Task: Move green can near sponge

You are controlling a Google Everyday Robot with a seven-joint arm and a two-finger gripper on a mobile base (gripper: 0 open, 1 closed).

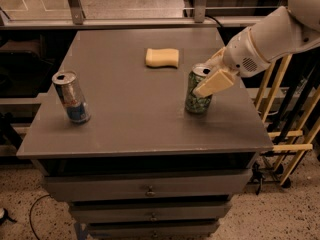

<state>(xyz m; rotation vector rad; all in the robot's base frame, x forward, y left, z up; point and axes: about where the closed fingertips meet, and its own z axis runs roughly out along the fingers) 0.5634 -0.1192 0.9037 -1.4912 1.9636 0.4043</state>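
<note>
Camera view: the green can is seen upright near the right edge of the table, apart from the sponge, which lies further back. The gripper is set against the can's upper part from the right, presumably so that it can be carried over. Whether it is clamped on the can cannot be told. A silver-and-blue can is placed far left.

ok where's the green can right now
In the camera view the green can stands upright on the right of the table, in front of the sponge, the gripper at its top.
</note>
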